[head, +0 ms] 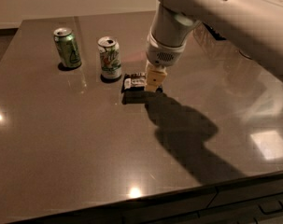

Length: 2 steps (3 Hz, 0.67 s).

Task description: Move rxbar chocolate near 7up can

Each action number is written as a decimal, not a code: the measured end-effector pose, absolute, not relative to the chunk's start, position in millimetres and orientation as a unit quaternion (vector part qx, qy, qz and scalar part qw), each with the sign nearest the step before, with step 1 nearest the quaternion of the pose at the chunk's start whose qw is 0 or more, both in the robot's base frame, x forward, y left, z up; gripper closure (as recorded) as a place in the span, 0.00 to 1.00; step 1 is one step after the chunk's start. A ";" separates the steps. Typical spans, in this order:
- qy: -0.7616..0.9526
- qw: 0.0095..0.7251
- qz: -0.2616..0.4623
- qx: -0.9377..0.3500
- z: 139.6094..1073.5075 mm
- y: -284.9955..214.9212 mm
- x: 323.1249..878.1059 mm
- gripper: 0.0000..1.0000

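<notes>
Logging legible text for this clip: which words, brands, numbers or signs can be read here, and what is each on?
No text reads clearly.
7up can: green lettering, too blurred to read.
green can: print too blurred to read.
rxbar chocolate: white label, too small to read; the hand grips the end away from the cans.

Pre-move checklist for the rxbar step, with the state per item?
1. Grip: tool sits at the right end of the rxbar chocolate, shut on it: ok.
2. Bar off the table: its shadow lies apart below it, so it seems lifted: ok.
3. 7up can upright, just left of the bar: ok.
4. Bar and 7up can apart, not touching: ok.
5. Green can further left, out of the path: ok.
6. Release height: cannot tell.
</notes>
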<state>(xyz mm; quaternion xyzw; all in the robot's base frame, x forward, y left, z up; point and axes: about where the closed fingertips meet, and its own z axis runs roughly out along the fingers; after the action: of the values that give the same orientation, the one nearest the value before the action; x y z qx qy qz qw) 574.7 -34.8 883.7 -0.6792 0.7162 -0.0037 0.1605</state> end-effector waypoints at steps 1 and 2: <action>0.733 0.167 0.003 -0.660 874.8 -33.6 600.5 1.00; 0.743 0.167 0.009 -0.648 867.9 -31.1 619.7 0.87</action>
<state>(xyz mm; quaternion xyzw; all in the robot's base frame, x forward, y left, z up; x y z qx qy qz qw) 619.7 -31.1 867.9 -0.6478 0.7432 0.0090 0.1671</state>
